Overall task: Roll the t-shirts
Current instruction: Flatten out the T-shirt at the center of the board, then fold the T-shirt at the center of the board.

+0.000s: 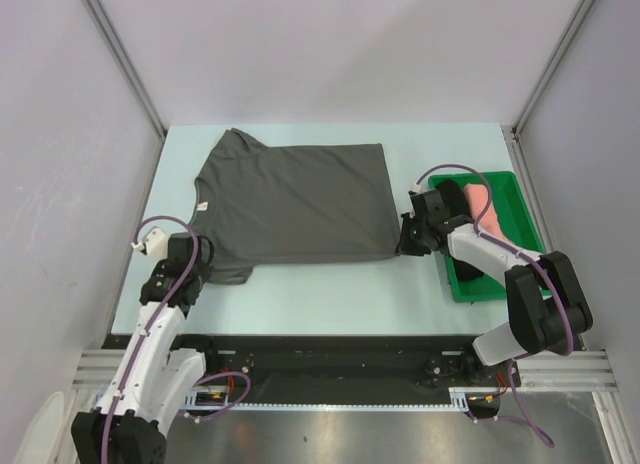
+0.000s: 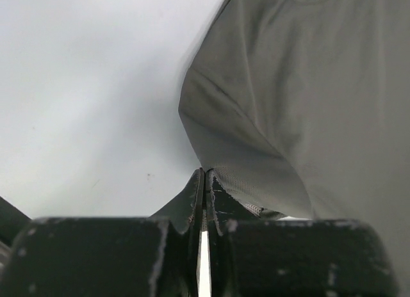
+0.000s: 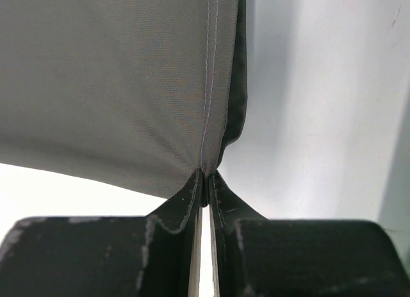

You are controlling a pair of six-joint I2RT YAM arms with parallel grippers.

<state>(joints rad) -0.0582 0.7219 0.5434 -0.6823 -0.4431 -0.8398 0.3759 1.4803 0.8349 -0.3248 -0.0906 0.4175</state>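
Currently the grey t-shirt (image 1: 295, 204) lies flat on the table (image 1: 330, 294), collar to the left and hem to the right, just beside the green tray (image 1: 512, 196). A pink roll (image 1: 483, 206) is already in the tray.

- L gripper (image 2: 205, 182): narrow, pinched on the edge of the near sleeve.
- R gripper (image 3: 205, 180): narrow, pinched on the near hem corner, right at the seam.

Likely faults from here:
1. Slip. Both pinches hold very little cloth, so a fast pull may free an edge.
2. Skew. If one arm leads, the fold goes diagonal and the roll comes out cone-shaped.
3. Partial grab. Cannot tell whether the R pinch holds all layers; a missed layer would stay behind and bunch.
4. Tray contact. The R arm works close to the tray and a wide swing may nudge it.
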